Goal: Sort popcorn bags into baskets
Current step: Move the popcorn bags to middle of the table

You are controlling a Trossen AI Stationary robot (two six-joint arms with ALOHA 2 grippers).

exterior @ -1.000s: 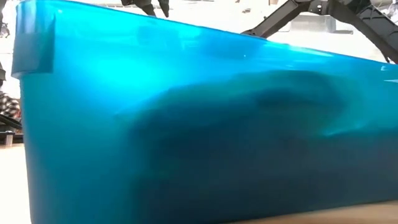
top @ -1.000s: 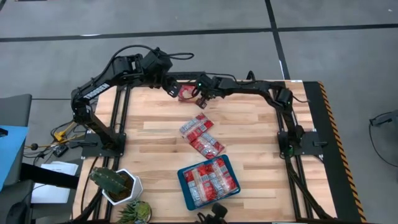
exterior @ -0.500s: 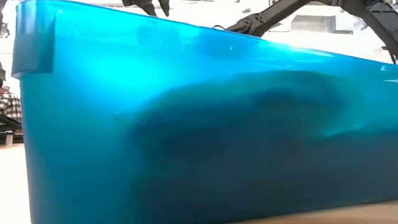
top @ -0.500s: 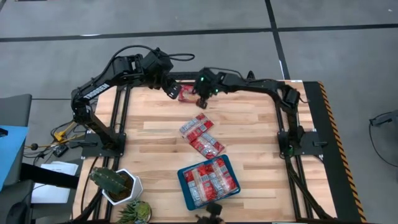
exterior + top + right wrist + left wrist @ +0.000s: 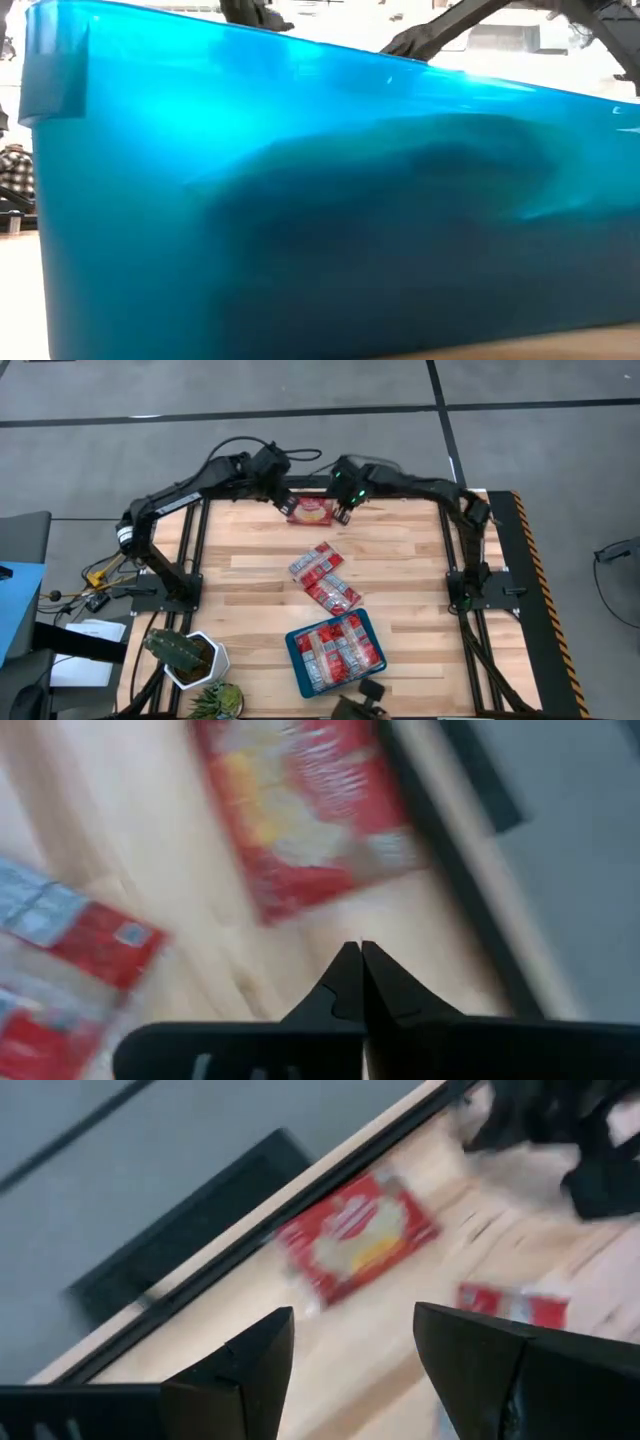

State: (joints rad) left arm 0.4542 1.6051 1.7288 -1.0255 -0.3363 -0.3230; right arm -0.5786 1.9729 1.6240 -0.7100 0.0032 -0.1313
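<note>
Popcorn bag lies free at counter edge between released left claw and clenched right claw; a nudge risks knocking it off.

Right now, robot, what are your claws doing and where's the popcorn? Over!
Left gripper open, right gripper shut, both empty above far-edge popcorn bag. Two bags mid-table. Teal tray loaded. Nothing blocking.
</note>
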